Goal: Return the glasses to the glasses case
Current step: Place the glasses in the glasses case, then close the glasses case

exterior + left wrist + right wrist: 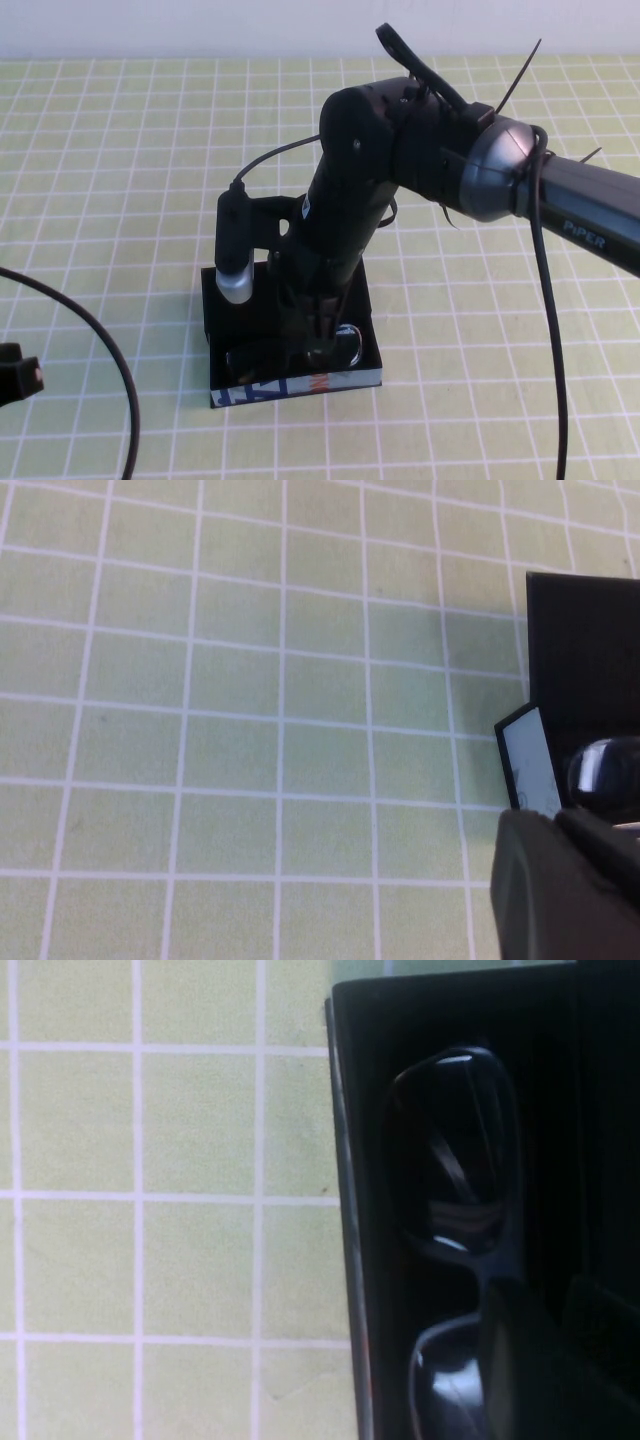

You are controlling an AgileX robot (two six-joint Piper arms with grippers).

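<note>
Glasses sit inside the case, right gripper just above it.

Nearest, at the left edge, the left gripper (18,378) is parked high over the grid-patterned table (120,150), well apart from the work; can't tell how its fingers stand. Just past it, centre of the table, the glasses case (225,392) lies open, its blue-and-white strip facing near. The glasses (455,1150) lie in the case, lenses up, along its near side. The right gripper (318,335) points down from above the case, over the frame; can't tell how wide its fingers are or whether they have hold of the glasses. Its arm runs off far right.
</note>
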